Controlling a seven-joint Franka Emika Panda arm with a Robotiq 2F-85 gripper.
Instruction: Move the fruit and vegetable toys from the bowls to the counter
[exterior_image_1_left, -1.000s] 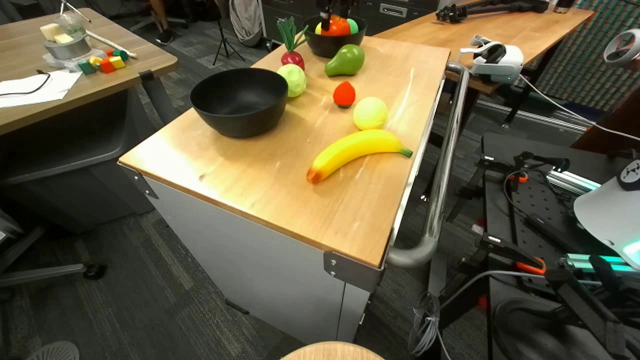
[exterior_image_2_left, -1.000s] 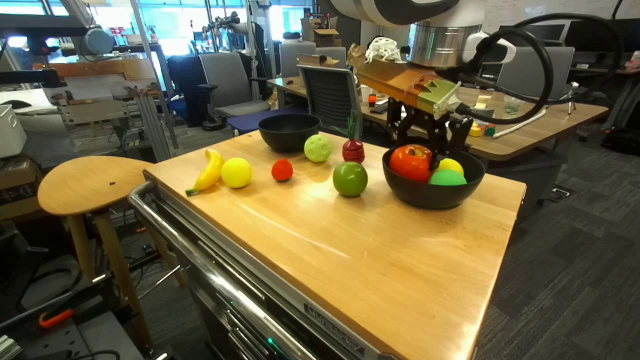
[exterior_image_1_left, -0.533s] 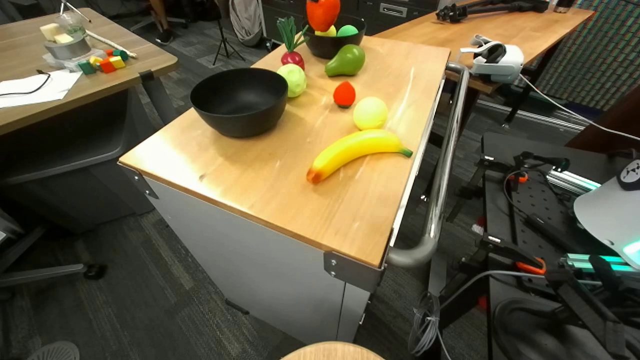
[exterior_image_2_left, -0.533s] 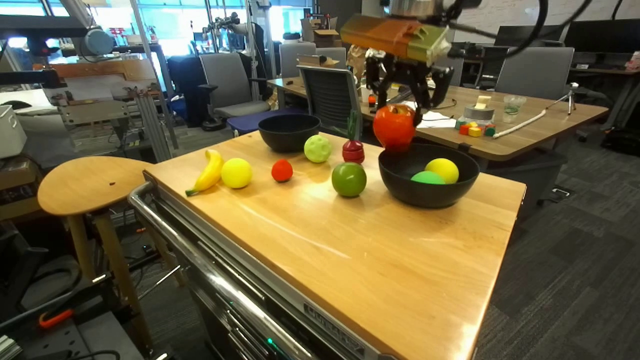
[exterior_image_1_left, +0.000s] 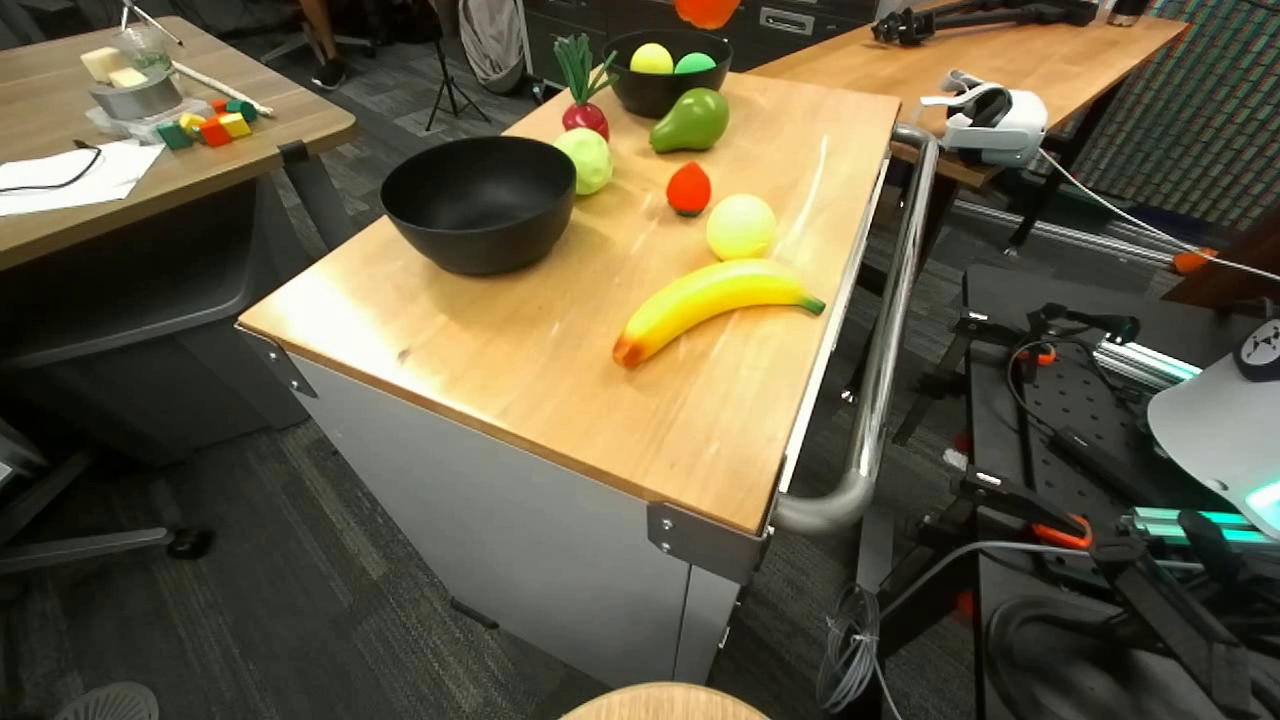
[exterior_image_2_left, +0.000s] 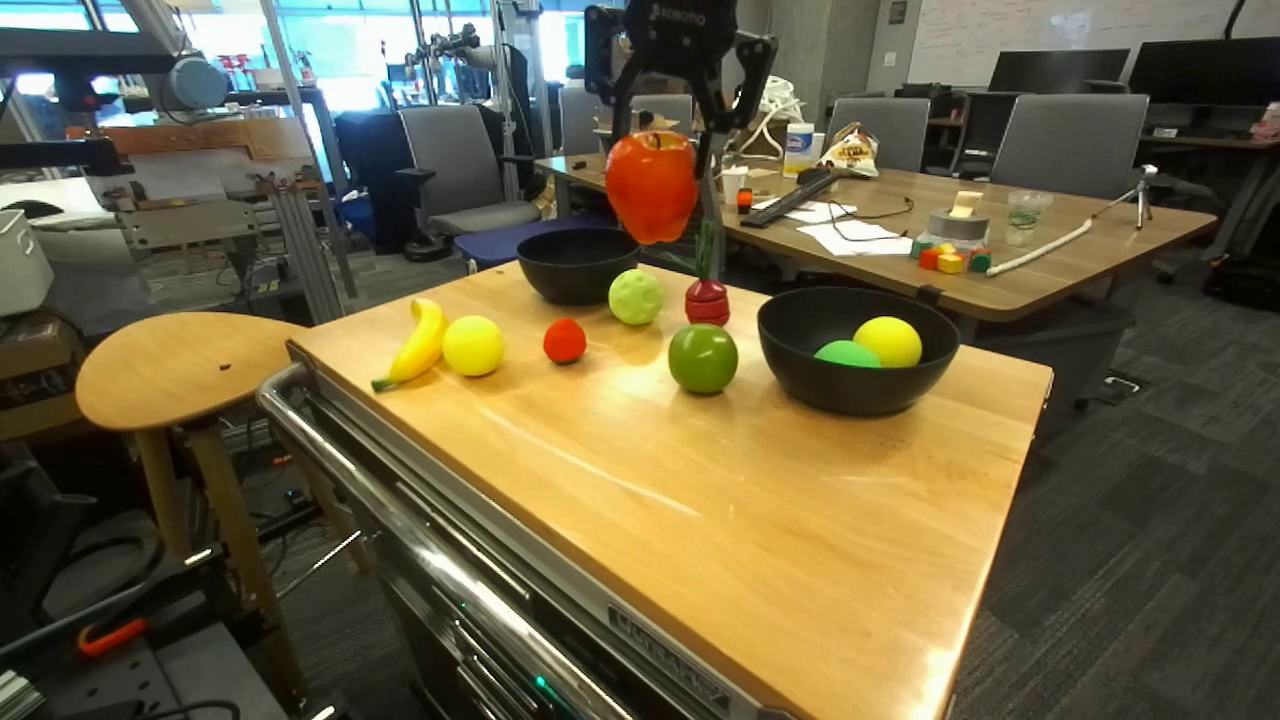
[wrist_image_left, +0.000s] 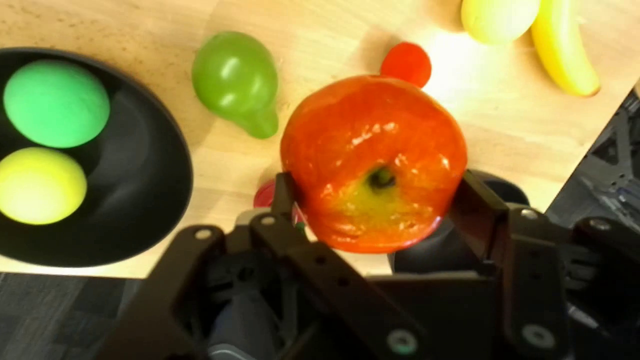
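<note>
Orange-red apple-shaped plastic toy (exterior_image_2_left: 652, 192) hangs clasped between both sides of the black claw (wrist_image_left: 380, 192), above the light-brown wooden counter (exterior_image_2_left: 720, 530).

In an exterior view, you look down over the counter (exterior_image_1_left: 560, 370) from beyond its grey side panel (exterior_image_1_left: 480, 510); in an exterior view, obliquely across it over the metal rail (exterior_image_2_left: 432, 555). Both share the top and bowls (exterior_image_2_left: 860, 395). In the wrist view, nearest, you face steeply down past the gripper (wrist_image_left: 377, 192).
</note>
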